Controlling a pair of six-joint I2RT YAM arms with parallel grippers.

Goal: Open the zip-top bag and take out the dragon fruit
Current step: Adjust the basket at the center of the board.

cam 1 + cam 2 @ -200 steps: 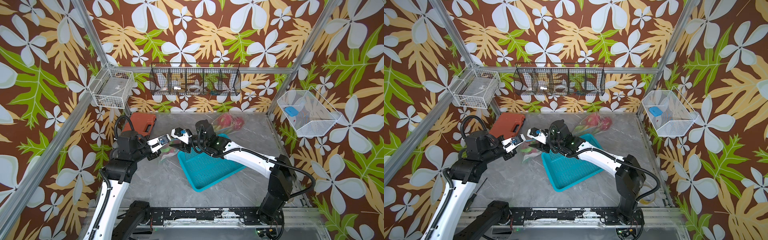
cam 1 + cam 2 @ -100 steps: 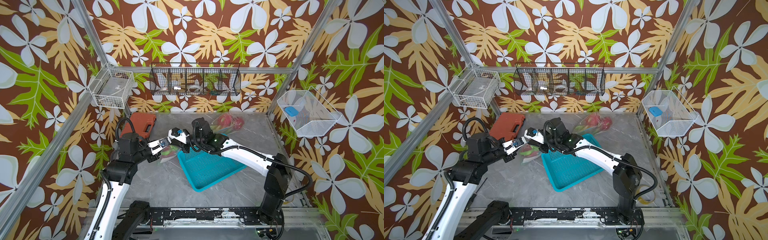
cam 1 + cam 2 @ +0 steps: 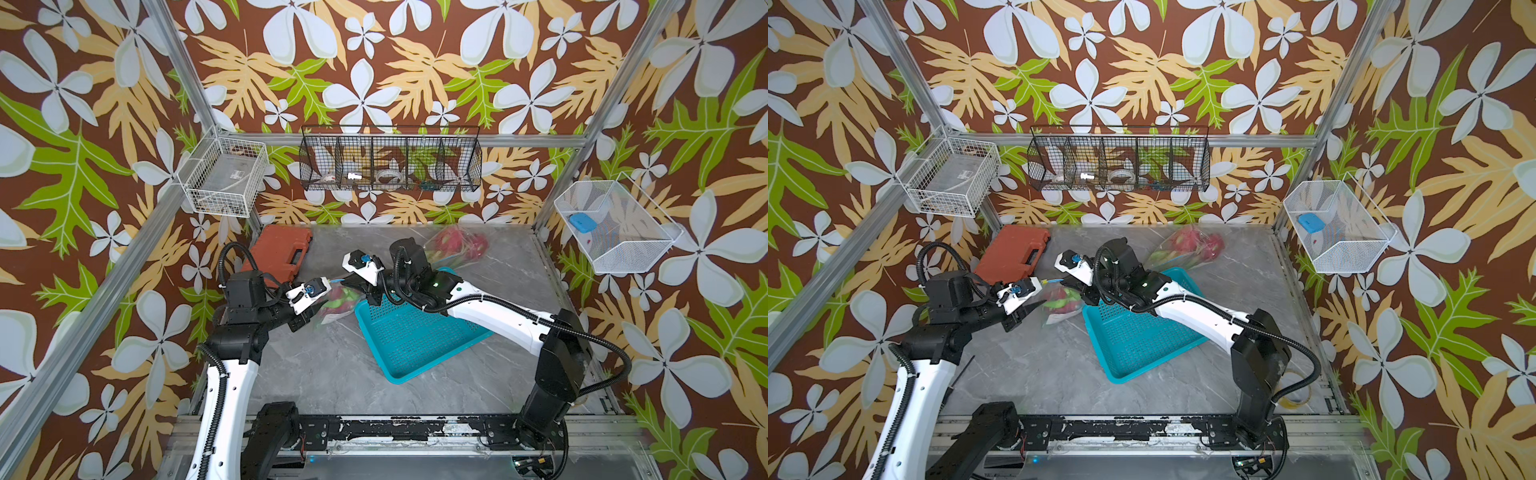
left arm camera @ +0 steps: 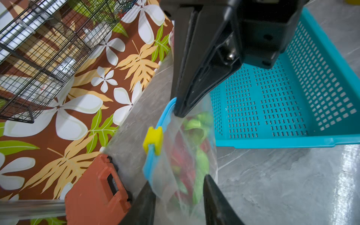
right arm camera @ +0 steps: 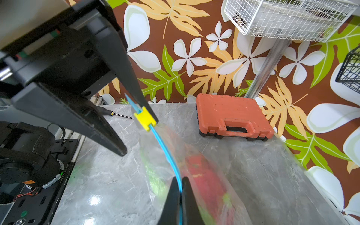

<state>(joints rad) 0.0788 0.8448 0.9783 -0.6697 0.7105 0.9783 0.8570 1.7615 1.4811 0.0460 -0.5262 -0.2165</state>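
A clear zip-top bag (image 3: 337,302) with a blue zip strip (image 5: 165,150) and a yellow slider (image 4: 153,140) hangs between my two grippers, left of the teal basket. Pink and green dragon fruit (image 4: 187,161) shows blurred through the plastic. My right gripper (image 5: 180,191) is shut on the zip strip a short way from the slider. My left gripper (image 4: 179,196) is open, its jaws standing on either side of the bag's zip end. One of its fingers (image 5: 144,105) is near the slider. A second bag of dragon fruit (image 3: 457,249) lies at the back.
The teal perforated basket (image 3: 415,336) sits mid-table under my right arm. An orange tool case (image 3: 282,253) lies at the back left, and a screwdriver (image 5: 116,115) lies beside my left arm's base. Wire baskets (image 3: 390,160) hang on the walls.
My right gripper closed on the zip strip. My left gripper, shut a second ago, has opened around the bag's end.
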